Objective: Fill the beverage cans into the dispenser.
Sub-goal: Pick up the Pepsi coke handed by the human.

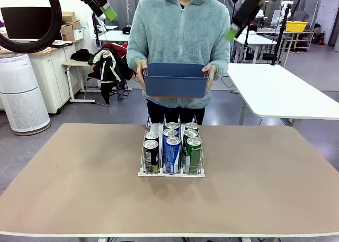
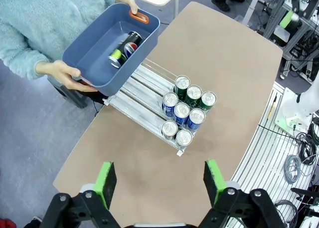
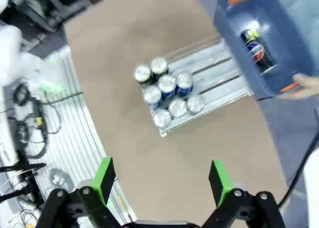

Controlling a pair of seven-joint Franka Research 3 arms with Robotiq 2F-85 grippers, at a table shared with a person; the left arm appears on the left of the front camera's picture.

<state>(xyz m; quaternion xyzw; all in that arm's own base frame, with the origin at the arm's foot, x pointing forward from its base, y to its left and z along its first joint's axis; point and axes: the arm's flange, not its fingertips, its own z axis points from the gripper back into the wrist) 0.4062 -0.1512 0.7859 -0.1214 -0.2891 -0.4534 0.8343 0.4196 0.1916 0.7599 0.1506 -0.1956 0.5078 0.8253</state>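
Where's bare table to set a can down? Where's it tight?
Bare table left and right of the dispenser out to the edges, plus the near strip before its front lip. Rear lane stretches are empty. Tight: cans packed at the lane fronts; the person's blue bin held by the far end.

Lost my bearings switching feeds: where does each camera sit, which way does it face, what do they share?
Front view: fixed on the robot's side, facing across the table at the person holding the blue bin; left end effector and right end effector at the top corners.
Left wrist view: high up, looking down at the dispenser past its own open fingers.
Right wrist view: also high, looking down past own open fingers.
Shared: all show the racked cans and bin; both wrist views, a Pepsi can inside it.
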